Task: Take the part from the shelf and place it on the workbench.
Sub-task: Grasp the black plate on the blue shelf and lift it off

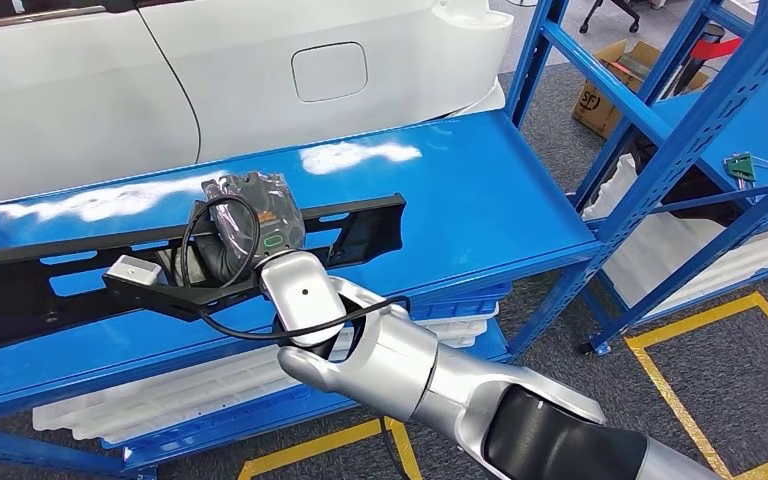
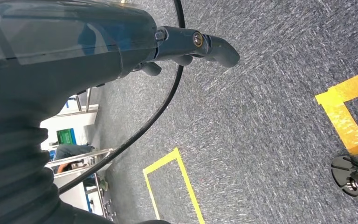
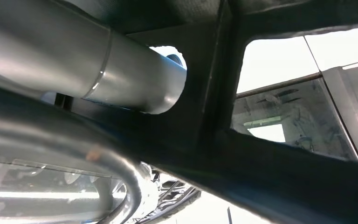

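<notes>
A long black frame-like part lies lengthwise on the top board of the blue shelf. My right arm reaches up to it from below. My right hand, under a clear plastic cover, is at the part's middle and grips it. In the right wrist view the black part crosses close in front of the camera, with a silver finger against one of its openings. My left hand hangs over the grey carpet and holds nothing, its fingers loosely extended.
A white car stands right behind the shelf. White trays lie on the lower board. A second blue rack stands to the right, with a cardboard box behind it. Yellow tape marks the floor.
</notes>
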Controlling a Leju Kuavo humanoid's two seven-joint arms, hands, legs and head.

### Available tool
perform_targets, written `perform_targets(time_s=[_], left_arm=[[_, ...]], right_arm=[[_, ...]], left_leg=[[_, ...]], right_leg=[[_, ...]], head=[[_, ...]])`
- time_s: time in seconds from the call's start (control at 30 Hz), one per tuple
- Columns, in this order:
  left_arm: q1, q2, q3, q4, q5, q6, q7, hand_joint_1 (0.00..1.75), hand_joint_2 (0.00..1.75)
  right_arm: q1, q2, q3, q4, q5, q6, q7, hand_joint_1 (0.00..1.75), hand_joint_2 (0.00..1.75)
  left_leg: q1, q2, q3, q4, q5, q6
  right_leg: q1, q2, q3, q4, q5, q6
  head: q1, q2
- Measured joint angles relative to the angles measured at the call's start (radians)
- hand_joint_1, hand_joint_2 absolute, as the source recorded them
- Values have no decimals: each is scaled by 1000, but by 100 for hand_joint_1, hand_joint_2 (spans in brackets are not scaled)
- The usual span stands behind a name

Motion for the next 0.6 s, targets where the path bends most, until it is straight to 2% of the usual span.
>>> perform_targets(time_s=[0.07, 0.13, 0.2, 0.4, 0.6], left_arm=[[0, 0, 0, 0, -1, 3, 0, 0, 87], [0, 0, 0, 0, -2, 6, 0, 0, 87], [0, 0, -1, 0, -4, 9, 0, 0, 175], [1, 0, -30, 0, -51, 52, 0, 0, 175], [1, 0, -32, 0, -27, 49, -1, 0, 175]], right_arm=[[0, 0, 0, 0, -1, -2, 0, 175, 0], [0, 0, 0, 0, -4, -4, 1, 175, 0], [0, 0, 0, 0, -8, -5, 1, 175, 0], [0, 0, 0, 0, -9, -6, 5, 175, 0], [0, -1, 0, 0, -10, -8, 3, 175, 0]], left_leg=[[0, 0, 0, 0, 0, 0], [0, 0, 0, 0, 0, 0], [0, 0, 0, 0, 0, 0], [0, 0, 0, 0, 0, 0], [0, 0, 0, 0, 0, 0]], right_leg=[[0, 0, 0, 0, 0, 0], [0, 0, 0, 0, 0, 0], [0, 0, 0, 0, 0, 0], [0, 0, 0, 0, 0, 0], [0, 0, 0, 0, 0, 0]], head=[[0, 0], [0, 0], [0, 0], [0, 0], [0, 0]])
